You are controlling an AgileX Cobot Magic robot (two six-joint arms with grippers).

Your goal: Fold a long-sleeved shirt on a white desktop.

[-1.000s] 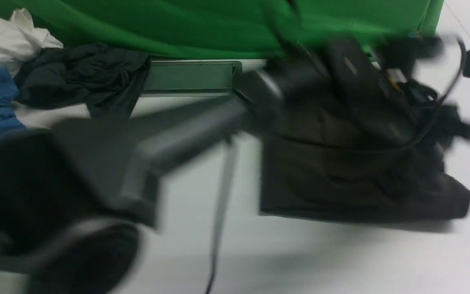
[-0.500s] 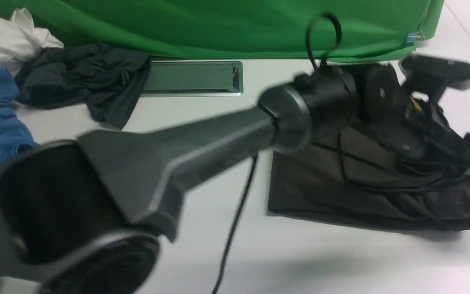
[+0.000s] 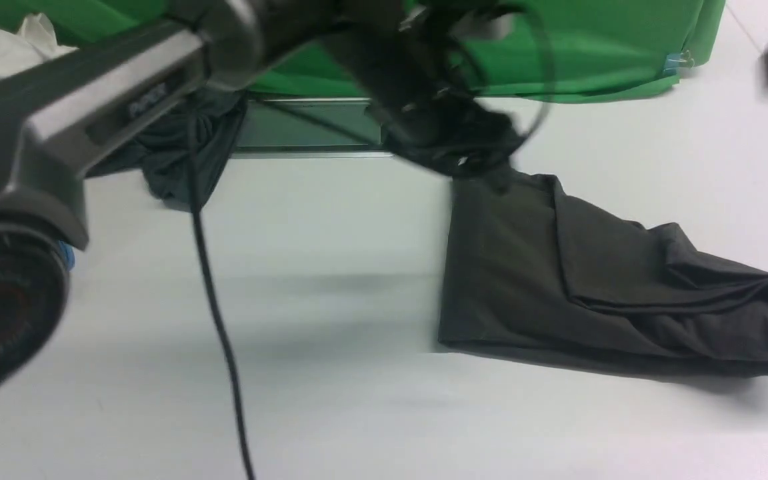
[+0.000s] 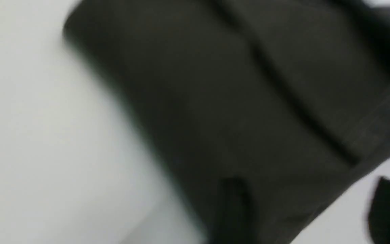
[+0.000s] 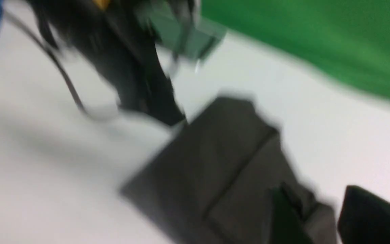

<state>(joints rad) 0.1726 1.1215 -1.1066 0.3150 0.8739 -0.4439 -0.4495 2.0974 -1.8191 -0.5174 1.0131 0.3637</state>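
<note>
Leftmost, the left arm (image 3: pixel 91 100) reaches across the white desk (image 3: pixel 331 320); the left fingers (image 4: pixel 232 210) stand apart over the far corner of the folded dark shirt (image 3: pixel 524 280), which lies flat right of centre. Farther right, the right fingers (image 5: pixel 367 217) hang spread, holding nothing.

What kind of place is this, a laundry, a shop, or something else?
Probably a robot test lab or filming setup, not a home: a green cloth hangs as a backdrop behind a white table, and a robot arm reaches across it toward a dark shirt.
</note>
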